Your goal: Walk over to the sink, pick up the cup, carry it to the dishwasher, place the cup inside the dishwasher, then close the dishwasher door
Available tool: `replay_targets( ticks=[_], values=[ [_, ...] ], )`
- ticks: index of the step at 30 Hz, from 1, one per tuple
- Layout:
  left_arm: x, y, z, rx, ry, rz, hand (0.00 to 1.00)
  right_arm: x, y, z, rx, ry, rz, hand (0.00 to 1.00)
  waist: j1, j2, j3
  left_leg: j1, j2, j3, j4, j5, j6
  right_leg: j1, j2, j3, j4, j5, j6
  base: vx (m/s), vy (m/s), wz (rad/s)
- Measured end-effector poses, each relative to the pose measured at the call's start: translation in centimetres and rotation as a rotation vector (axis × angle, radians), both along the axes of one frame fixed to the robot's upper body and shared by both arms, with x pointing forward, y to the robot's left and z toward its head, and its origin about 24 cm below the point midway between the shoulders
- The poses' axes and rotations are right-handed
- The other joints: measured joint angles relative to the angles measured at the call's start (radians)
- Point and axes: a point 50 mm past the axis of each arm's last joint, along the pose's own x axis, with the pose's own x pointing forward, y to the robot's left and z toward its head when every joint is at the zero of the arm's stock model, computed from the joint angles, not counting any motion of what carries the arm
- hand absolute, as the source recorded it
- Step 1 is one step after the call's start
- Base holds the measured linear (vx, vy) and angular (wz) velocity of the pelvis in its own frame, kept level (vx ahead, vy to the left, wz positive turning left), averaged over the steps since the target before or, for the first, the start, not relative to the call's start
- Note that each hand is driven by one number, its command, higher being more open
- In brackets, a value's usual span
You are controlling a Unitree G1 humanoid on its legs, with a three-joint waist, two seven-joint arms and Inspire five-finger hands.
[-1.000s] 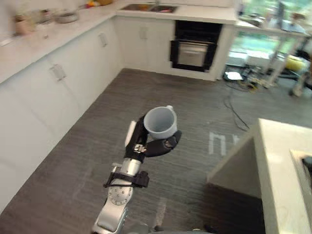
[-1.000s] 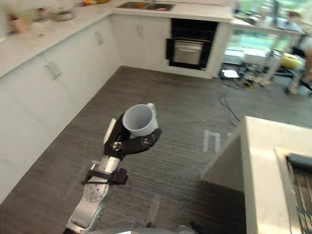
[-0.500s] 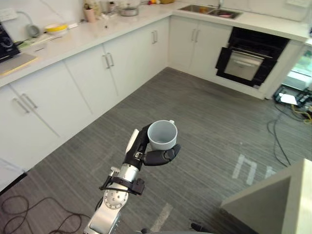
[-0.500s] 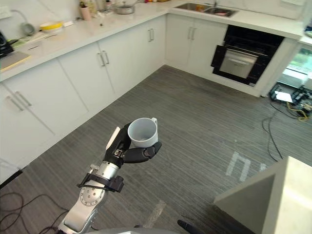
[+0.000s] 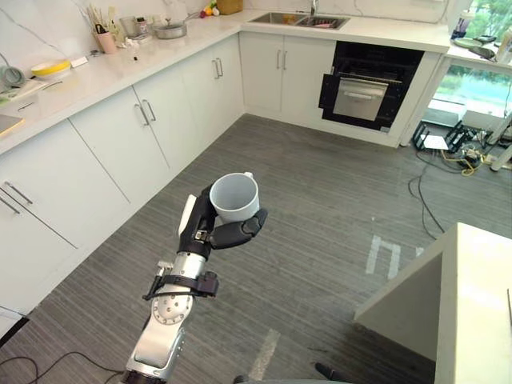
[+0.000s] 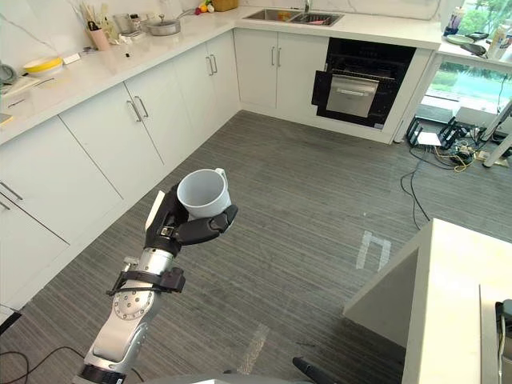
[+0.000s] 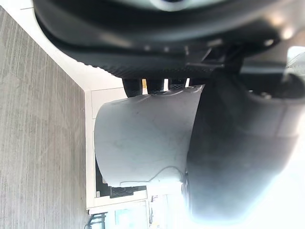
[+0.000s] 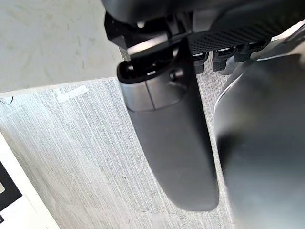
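Observation:
A white cup (image 5: 234,196) stands upright, mouth up, in my left hand (image 5: 206,234), held in the air above the grey plank floor. The fingers and thumb curl round its wall, and the left wrist view shows the cup (image 7: 143,138) pressed against the palm. The steel sink (image 5: 298,19) is set in the far counter. A black appliance with a silver front (image 5: 364,84) sits under that counter just to its right, several paces away. My right hand (image 8: 171,143) hangs over the floor with its thumb straight and holds nothing.
White cabinets (image 5: 120,136) under a long counter run along the left, with a pot (image 5: 170,30) and a yellow bowl (image 5: 50,69) on top. A pale island counter (image 5: 472,304) juts in at lower right. Cables (image 5: 424,192) lie on the floor at the right.
The camera swung left and then back right, so the whole kitchen shifted in view. The cup has stayed in my left hand at the same height.

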Motion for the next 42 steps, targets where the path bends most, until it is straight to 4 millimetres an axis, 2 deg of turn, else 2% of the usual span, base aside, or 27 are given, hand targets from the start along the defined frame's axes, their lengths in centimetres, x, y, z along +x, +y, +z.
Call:
replay_targets(
  ticks=[3, 4, 6, 8, 9, 10, 11, 13, 14, 16, 17, 20, 21, 22, 24, 25, 26, 28, 30, 31, 34, 35, 36, 38, 40, 41, 42],
  values=[
    [-0.4, -0.5, -1.4, -0.103, 0.069, 0.017, 0.00, 0.0, -0.4, 0.1, 0.013, -0.023, -0.057, 1.00, -0.003, -0.003, 0.015, 0.017, -0.024, 0.005, 0.014, -0.028, 0.019, -0.088, -0.051, -0.063, 0.238, -0.082, 0.013, 0.00, 0.008, -0.06],
    [-0.4, -0.6, -2.5, -0.139, 0.122, 0.031, 0.00, -0.1, -0.8, 0.2, 0.021, -0.032, -0.112, 1.00, -0.001, -0.003, 0.033, 0.037, -0.031, 0.013, 0.028, -0.045, 0.029, -0.153, -0.101, -0.142, 0.436, -0.091, 0.017, -0.02, 0.030, -0.11],
    [-1.0, -0.4, -4.1, -0.152, 0.204, 0.041, 0.00, -0.2, -0.9, 0.3, 0.043, -0.069, -0.182, 1.00, -0.002, -0.022, 0.037, 0.062, -0.057, 0.019, 0.066, -0.087, 0.049, -0.233, -0.192, -0.190, 0.682, -0.054, 0.005, 0.03, 0.071, -0.06],
    [-1.1, -0.8, -4.7, -0.150, 0.243, 0.018, 0.00, 0.1, -1.4, 0.5, 0.037, -0.114, -0.224, 1.00, -0.007, -0.025, 0.047, 0.076, -0.062, 0.004, 0.113, -0.121, 0.068, -0.332, -0.238, -0.183, 0.870, 0.042, -0.005, 0.11, 0.060, 0.11],
    [-1.0, -0.9, -4.9, -0.157, 0.260, 0.003, 0.00, 0.8, -1.3, 0.5, 0.050, -0.151, -0.250, 1.00, -0.007, -0.012, 0.064, 0.075, -0.032, -0.001, 0.171, -0.160, 0.065, -0.363, -0.212, -0.174, 0.857, -0.053, -0.002, 0.11, 0.017, 0.14],
    [-0.8, -0.9, -5.1, -0.156, 0.270, -0.005, 0.00, 1.0, -1.2, 0.6, 0.058, -0.164, -0.248, 1.00, -0.008, 0.000, 0.072, 0.072, -0.013, -0.004, 0.198, -0.178, 0.062, -0.366, -0.186, -0.179, 0.782, -0.078, 0.002, 0.13, 0.020, 0.25],
    [-0.1, -0.7, -5.2, -0.157, 0.295, -0.016, 0.00, 1.4, -0.7, 0.6, 0.073, -0.180, -0.227, 1.00, -0.006, 0.001, 0.070, 0.056, 0.016, -0.017, 0.240, -0.207, 0.056, -0.367, -0.133, -0.183, 0.460, -0.049, 0.040, 0.10, 0.011, 0.27],
    [0.7, -0.5, -4.8, -0.177, 0.294, -0.021, 0.00, 1.4, 0.0, 0.4, 0.089, -0.166, -0.206, 1.00, -0.002, -0.043, 0.077, 0.055, -0.002, -0.036, 0.257, -0.232, 0.048, -0.366, -0.145, -0.180, 0.149, 0.043, 0.082, 0.21, -0.067, 0.32],
    [0.7, -0.4, -5.0, -0.194, 0.313, -0.014, 0.00, 1.3, 0.2, 0.3, 0.088, -0.155, -0.212, 1.00, -0.003, -0.054, 0.077, 0.060, -0.005, -0.051, 0.289, -0.266, 0.036, -0.364, -0.153, -0.178, 0.069, 0.077, 0.079, 0.34, -0.170, 0.33],
    [0.4, -0.4, -5.8, -0.205, 0.352, -0.007, 0.00, 0.9, 0.2, 0.3, 0.075, -0.144, -0.220, 1.00, -0.005, -0.053, 0.075, 0.078, 0.005, -0.068, 0.336, -0.322, 0.028, -0.344, -0.149, -0.150, 0.058, 0.090, 0.070, 0.36, -0.193, 0.25],
    [0.0, -0.6, -6.6, -0.215, 0.384, -0.001, 0.00, 0.5, 0.1, 0.2, 0.064, -0.129, -0.230, 1.00, -0.005, -0.040, 0.070, 0.095, 0.028, -0.079, 0.368, -0.370, 0.015, -0.340, -0.123, -0.118, 0.095, 0.134, 0.025, 0.46, -0.237, 0.31],
    [-2.7, -0.9, -8.9, -0.258, 0.491, 0.035, 0.00, -1.4, -0.2, 0.2, 0.026, -0.087, -0.263, 1.00, -0.031, 0.005, -0.016, 0.158, 0.084, -0.116, 0.332, -0.418, 0.056, -0.346, -0.056, -0.131, 0.205, 0.153, -0.021, 0.63, -0.270, 0.37],
    [-3.3, -1.5, -9.4, -0.293, 0.512, 0.051, 0.00, -1.7, -0.6, 0.2, -0.001, -0.074, -0.283, 1.00, -0.027, 0.025, -0.017, 0.051, 0.131, -0.109, 0.616, -0.384, 0.012, -0.341, -0.037, -0.145, 0.267, 0.087, -0.060, 0.49, -0.201, 0.15],
    [-3.5, -1.7, -9.5, -0.305, 0.520, 0.058, 0.00, -1.7, -0.7, 0.2, -0.010, -0.075, -0.285, 1.00, -0.024, 0.030, -0.016, 0.005, 0.147, -0.119, 0.721, -0.340, -0.008, -0.327, -0.028, -0.149, 0.274, 0.067, -0.063, 0.71, -0.308, -0.03],
    [-3.6, -1.8, -9.5, -0.322, 0.517, 0.078, 0.00, -2.3, -1.3, 0.3, -0.059, -0.066, -0.229, 1.00, -0.010, 0.058, 0.006, -0.114, 0.242, -0.103, 1.033, -0.059, 0.010, -0.209, 0.038, -0.143, 0.207, 0.011, -0.094, 0.66, -0.220, -0.18],
    [-3.5, -1.7, -9.3, -0.325, 0.507, 0.078, 0.00, -2.2, -1.6, 0.4, -0.078, -0.069, -0.206, 1.00, -0.003, 0.069, 0.011, -0.147, 0.266, -0.100, 1.105, -0.020, 0.024, -0.174, 0.059, -0.138, 0.180, 0.004, -0.103, 0.60, -0.097, -0.31],
    [-3.3, -1.6, -8.9, -0.331, 0.481, 0.082, 0.00, -2.0, -2.1, 0.5, -0.107, -0.069, -0.157, 1.00, 0.008, 0.070, 0.019, -0.229, 0.276, -0.092, 1.220, -0.122, 0.025, -0.123, 0.079, -0.122, 0.145, -0.015, -0.113, 0.71, -0.113, -0.46],
    [-2.9, -0.7, -8.0, -0.337, 0.429, 0.109, 0.00, -0.4, -2.6, 0.7, -0.139, -0.109, -0.067, 1.00, 0.046, 0.036, 0.040, -0.356, 0.246, -0.011, 1.159, -0.243, 0.018, -0.020, 0.072, -0.068, 0.062, -0.012, -0.101, 0.61, -0.116, -0.75],
    [-2.7, -0.2, -7.4, -0.341, 0.393, 0.124, 0.00, 1.3, -2.9, 0.9, -0.166, -0.151, -0.015, 1.00, 0.062, 0.028, 0.046, -0.402, 0.219, 0.006, 0.997, -0.264, 0.008, 0.012, 0.066, -0.040, 0.030, -0.012, -0.101, 0.49, -0.025, -0.74],
    [-2.5, 0.4, -6.5, -0.344, 0.346, 0.141, 0.00, 4.1, -3.2, 1.4, -0.251, -0.202, 0.094, 1.00, 0.078, 0.020, 0.058, -0.434, 0.160, 0.002, 0.693, -0.246, -0.023, 0.062, 0.045, -0.015, -0.004, -0.020, -0.092, 0.55, 0.034, -0.64],
    [-2.5, 0.4, -5.4, -0.349, 0.293, 0.134, 0.00, 6.5, -3.8, 2.2, -0.377, -0.251, 0.196, 1.00, 0.095, 0.032, 0.068, -0.434, 0.110, -0.002, 0.332, -0.128, -0.072, 0.130, 0.033, -0.009, -0.029, -0.054, -0.058, 0.53, 0.115, -0.43],
    [-2.7, 0.5, -4.5, -0.353, 0.249, 0.128, 0.00, 7.4, -4.2, 2.7, -0.434, -0.269, 0.225, 1.00, 0.111, 0.050, 0.072, -0.440, 0.120, 0.001, 0.264, -0.113, -0.088, 0.177, 0.049, 0.003, -0.030, -0.106, -0.041, 0.55, 0.233, -0.49],
    [-2.6, 1.0, -4.0, -0.343, 0.210, 0.132, 0.00, 8.4, -3.9, 2.9, -0.455, -0.284, 0.243, 1.00, 0.135, 0.038, 0.076, -0.442, 0.123, -0.005, 0.340, -0.007, -0.057, 0.212, 0.035, 0.021, 0.004, -0.174, -0.029, 0.53, 0.243, -0.51],
    [-2.9, 2.0, -4.2, -0.346, 0.210, 0.178, 0.00, 9.8, -3.8, 3.5, -0.492, -0.320, 0.262, 1.00, 0.142, 0.020, 0.074, -0.446, 0.100, -0.016, 0.428, -0.006, -0.048, 0.167, -0.004, 0.030, 0.169, -0.202, -0.052, 0.51, 0.275, -0.37],
    [-3.3, 3.1, -4.1, -0.340, 0.193, 0.227, 0.00, 11.2, -3.5, 4.2, -0.518, -0.375, 0.280, 1.00, 0.145, -0.016, 0.081, -0.406, 0.067, 0.017, 0.438, -0.025, 0.015, 0.076, -0.070, 0.027, 0.428, -0.189, -0.024, 0.54, 0.279, -0.18],
    [-3.4, 3.8, -4.0, -0.324, 0.178, 0.250, 0.00, 11.7, -2.9, 4.4, -0.512, -0.396, 0.290, 1.00, 0.143, -0.060, 0.081, -0.369, 0.023, 0.044, 0.439, -0.058, 0.062, 0.014, -0.135, 0.021, 0.596, -0.143, 0.090, 0.54, 0.224, -0.01],
    [-3.4, 4.4, -3.9, -0.288, 0.172, 0.268, 0.00, 11.8, -2.1, 4.3, -0.500, -0.411, 0.301, 1.00, 0.142, -0.096, 0.064, -0.340, -0.019, 0.054, 0.439, -0.098, 0.078, -0.039, -0.199, 0.020, 0.723, -0.047, 0.228, 0.54, 0.206, 0.03]
  ],
)
